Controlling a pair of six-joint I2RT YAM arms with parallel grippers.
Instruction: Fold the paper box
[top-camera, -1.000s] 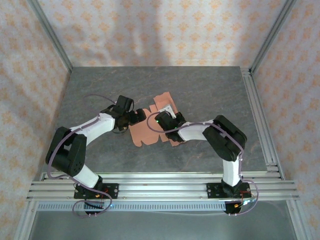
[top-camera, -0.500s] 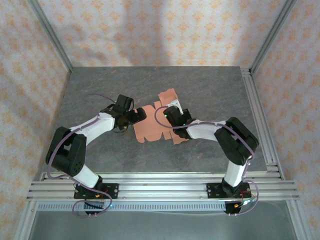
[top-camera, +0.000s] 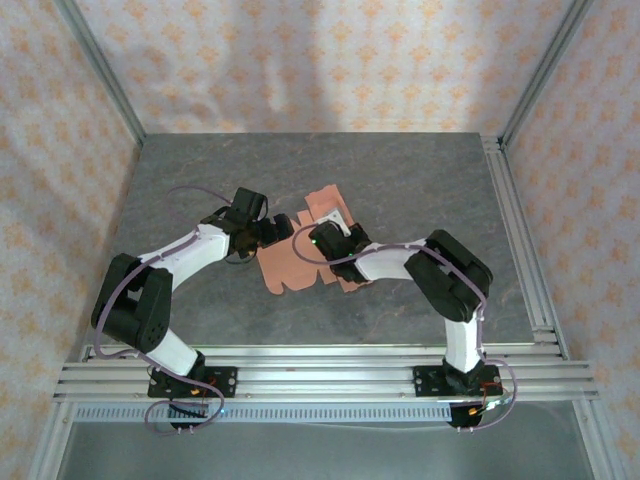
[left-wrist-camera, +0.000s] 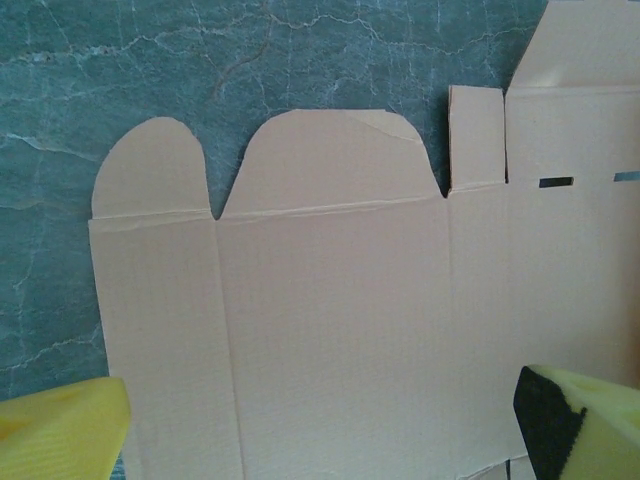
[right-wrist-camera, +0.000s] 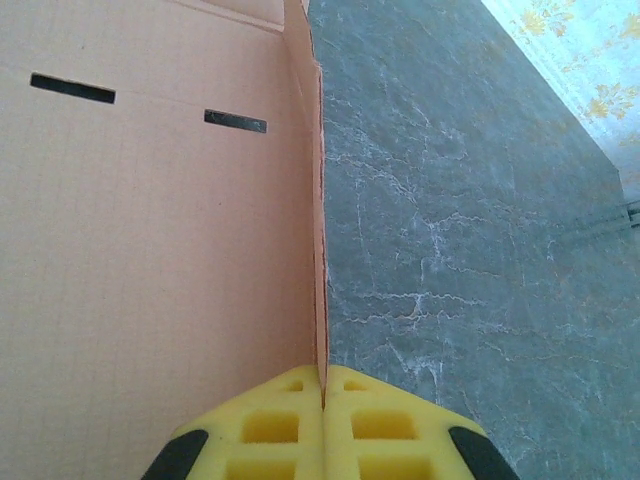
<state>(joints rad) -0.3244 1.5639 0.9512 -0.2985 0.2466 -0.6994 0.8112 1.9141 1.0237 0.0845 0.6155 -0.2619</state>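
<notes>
1. Over the middle of the table (top-camera: 420, 180), in the top view, the paper box (top-camera: 290, 268) lies as a mostly flat salmon-orange sheet between the two arms. Half a second ago the right arm reached further out and the sheet sat a little more to the right. Now both are back where they were a second ago. I take that for an out-and-back working of one crease, so the fold is barely begun. The sheet's long axis seems to run slantwise, from near-left to far-right. The left gripper (top-camera: 275, 232) is at its left edge and the right gripper (top-camera: 322, 240) at its far-right part.

2. On the left wrist view, the paper box (left-wrist-camera: 330, 330) runs long from side to side, and two rounded flaps (left-wrist-camera: 330, 160) point toward the top of the picture. The left gripper (left-wrist-camera: 320, 410) is spread wide over it and holds nothing.

3. From the right wrist view, the right gripper (right-wrist-camera: 322, 392) has its pads pressed together, pinching a side panel of the paper box (right-wrist-camera: 150, 250) that stands upright. That raised panel runs straight away from the fingers, past two slots (right-wrist-camera: 235, 121).
</notes>
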